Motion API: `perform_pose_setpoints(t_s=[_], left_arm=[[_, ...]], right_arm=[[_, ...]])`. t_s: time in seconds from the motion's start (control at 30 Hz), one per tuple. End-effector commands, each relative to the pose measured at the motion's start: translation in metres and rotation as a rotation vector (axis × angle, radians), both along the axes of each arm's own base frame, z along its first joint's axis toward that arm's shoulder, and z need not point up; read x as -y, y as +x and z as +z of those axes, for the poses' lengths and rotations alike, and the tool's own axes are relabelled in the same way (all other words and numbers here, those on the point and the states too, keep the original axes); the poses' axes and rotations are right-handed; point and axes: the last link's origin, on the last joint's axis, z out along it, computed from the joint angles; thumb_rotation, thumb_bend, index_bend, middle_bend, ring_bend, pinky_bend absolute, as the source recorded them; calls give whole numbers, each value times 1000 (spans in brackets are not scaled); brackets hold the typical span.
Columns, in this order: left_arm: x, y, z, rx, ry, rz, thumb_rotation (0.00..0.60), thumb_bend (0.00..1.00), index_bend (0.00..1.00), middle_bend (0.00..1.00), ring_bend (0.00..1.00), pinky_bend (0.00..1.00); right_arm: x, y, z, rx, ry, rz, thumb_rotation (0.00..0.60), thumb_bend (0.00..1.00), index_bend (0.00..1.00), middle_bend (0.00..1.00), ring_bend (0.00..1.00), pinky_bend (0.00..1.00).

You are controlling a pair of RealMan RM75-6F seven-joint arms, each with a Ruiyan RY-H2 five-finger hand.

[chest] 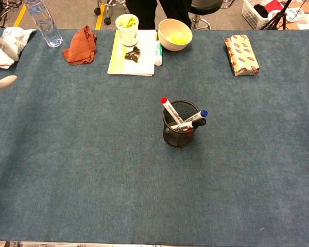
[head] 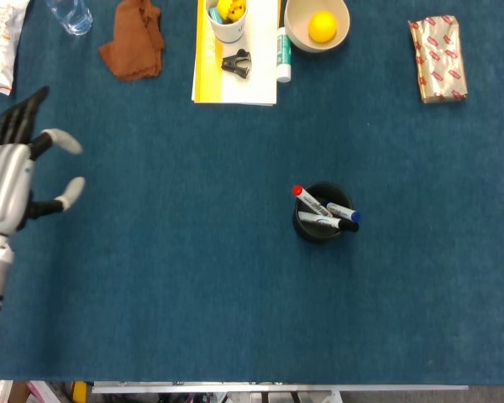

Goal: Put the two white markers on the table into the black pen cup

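1. The left hand (head: 13, 180) hangs at the far left edge in the head view, fingers spread and holding nothing; in the chest view only two pale fingertips (chest: 4, 82) show at the left border
2. The right hand shows in neither view, so its state cannot be told
3. The black pen cup (head: 321, 214) stands upright near the middle of the blue table (head: 193, 277), well apart from the left hand
4. Three white markers lean inside the cup: a red-capped marker (head: 307, 200), a blue-capped marker (head: 343, 211) and a black-capped marker (head: 329, 223), their capped ends sticking out over the rim
5. Along the far edge lie a brown cloth (head: 133, 49), a clear bottle (head: 70, 15) and a printed packet (head: 0, 42) at the left corner
6. A yellow-edged book (head: 235, 59) carries a white paper cup (head: 227, 18) and a black staple remover (head: 236, 64); a white tube (head: 283, 55) lies just beside the book
7. A cream bowl (head: 298, 34) holds a yellow ball (head: 322, 27)
8. A foil-wrapped package (head: 438, 59) lies at the far right
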Motion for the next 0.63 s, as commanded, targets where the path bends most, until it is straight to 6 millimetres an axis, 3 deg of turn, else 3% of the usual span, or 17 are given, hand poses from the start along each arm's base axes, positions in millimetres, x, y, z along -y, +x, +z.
perform_pose_setpoints(t_s=[0.03,0.33,0.63], left_arm=[[11,-20,5,-89,65,9,600,273,415,0,0,0],[34,-66,11,-219,148,67,600,273,412,0,0,0],[42,-72,13,-220,174,66,600,273,412,0,0,0]], right_arm=[[-8,-9,7,2,-32,-36,600,0,12,134,0,145],[-32,-36,10,37,-74,-167,600,0,12,137,0,145],[-36,-52,-6,84,-47,-221,600,0,12,137,0,145]])
